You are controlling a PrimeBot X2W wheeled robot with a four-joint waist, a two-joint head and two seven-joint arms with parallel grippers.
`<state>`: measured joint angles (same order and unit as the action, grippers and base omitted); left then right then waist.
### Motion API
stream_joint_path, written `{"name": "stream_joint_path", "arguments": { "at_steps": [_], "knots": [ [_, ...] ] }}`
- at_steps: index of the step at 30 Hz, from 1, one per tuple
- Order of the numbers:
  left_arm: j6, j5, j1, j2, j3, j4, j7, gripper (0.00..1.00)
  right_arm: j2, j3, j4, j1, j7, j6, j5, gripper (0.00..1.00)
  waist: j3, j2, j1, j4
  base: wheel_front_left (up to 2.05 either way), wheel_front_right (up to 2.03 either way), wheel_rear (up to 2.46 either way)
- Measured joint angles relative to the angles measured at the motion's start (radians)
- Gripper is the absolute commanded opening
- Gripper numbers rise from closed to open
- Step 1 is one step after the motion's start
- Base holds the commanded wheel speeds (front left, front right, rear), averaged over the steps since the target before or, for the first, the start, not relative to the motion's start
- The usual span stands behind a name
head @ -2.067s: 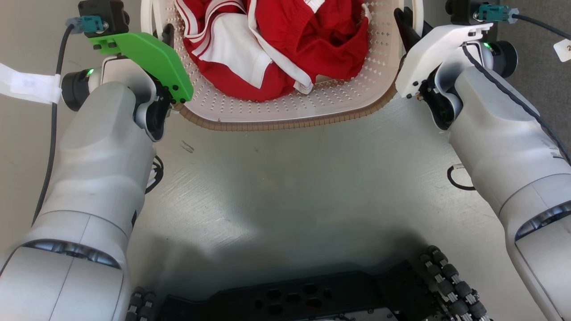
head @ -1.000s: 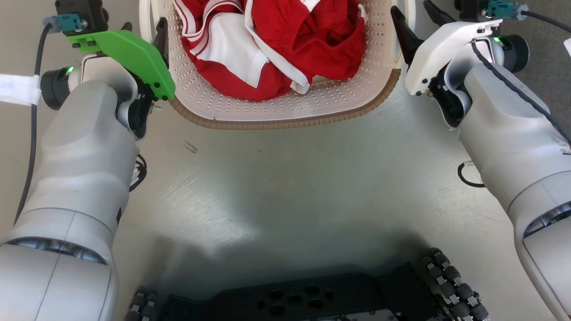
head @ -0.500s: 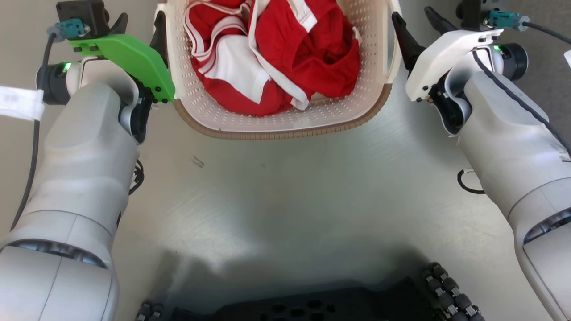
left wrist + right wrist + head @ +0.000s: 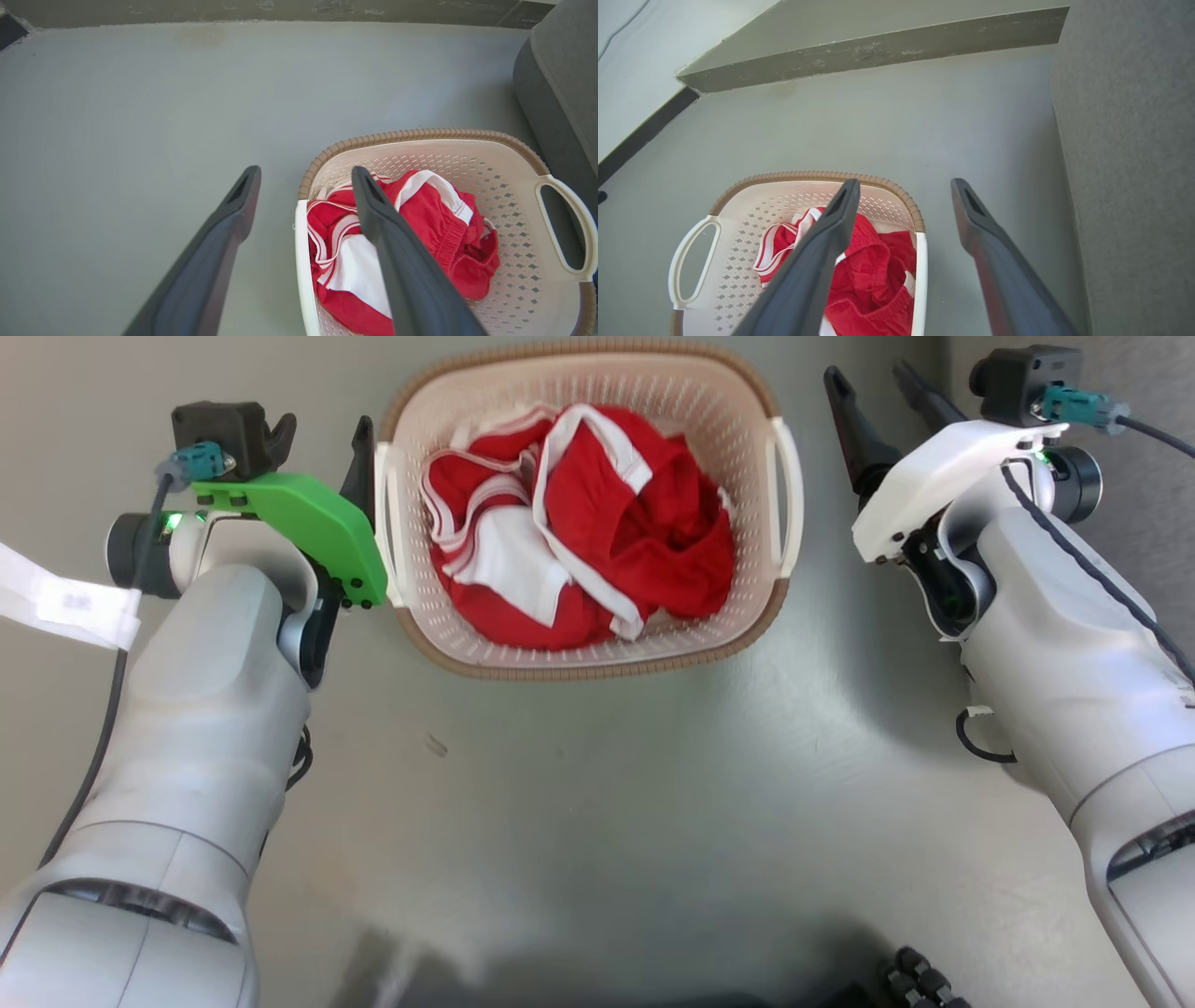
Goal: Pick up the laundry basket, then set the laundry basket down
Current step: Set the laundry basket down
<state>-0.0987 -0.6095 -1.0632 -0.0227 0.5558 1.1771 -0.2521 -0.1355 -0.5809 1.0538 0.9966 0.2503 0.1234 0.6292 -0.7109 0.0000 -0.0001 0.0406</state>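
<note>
One laundry basket (image 4: 597, 658) sits on a grey floor (image 4: 597, 821), in the upper middle of the head view. It is cream, dotted with holes, and has a brown rim. It has two white handles, one on the left (image 4: 385, 523) and one on the right (image 4: 792, 495). Inside lies one rumpled heap of red and white clothes (image 4: 597, 541); how many garments it holds cannot be told.

Two grippers flank the basket, each with two dark fingers. The left gripper (image 4: 320, 441) is wide open and holds nothing. Its inner finger is just beside the left handle, and whether they touch cannot be told. In the left wrist view the basket's left edge lies between the two fingers.

The right gripper (image 4: 873, 392) is also wide open and empty, standing apart from the right handle. A grey fabric surface (image 4: 1134, 163) lies to its right.
</note>
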Motion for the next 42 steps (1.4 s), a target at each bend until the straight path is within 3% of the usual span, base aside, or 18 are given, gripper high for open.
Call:
{"name": "stream_joint_path", "arguments": {
  "at_steps": [9,19,42],
  "knots": [
    [0.059,0.047,0.043,-0.040,-0.040,-0.209,0.000,1.00,-0.033,0.066,-0.125,-0.091,0.000,-0.003,-0.016,1.00,0.125,0.0000,0.0000,0.005,0.00,0.00,0.00],
    [0.121,0.098,0.163,-0.066,-0.100,-0.387,0.000,1.00,-0.048,0.129,-0.260,-0.200,0.000,-0.048,-0.069,1.00,0.246,0.0000,0.0000,0.011,0.00,0.00,0.00],
    [0.190,0.202,0.547,-0.098,-0.188,-0.725,0.000,1.00,-0.052,0.197,-0.529,-0.496,0.001,-0.127,-0.208,1.00,0.504,0.0000,0.0000,0.029,0.00,0.00,0.00]
  ]
}}
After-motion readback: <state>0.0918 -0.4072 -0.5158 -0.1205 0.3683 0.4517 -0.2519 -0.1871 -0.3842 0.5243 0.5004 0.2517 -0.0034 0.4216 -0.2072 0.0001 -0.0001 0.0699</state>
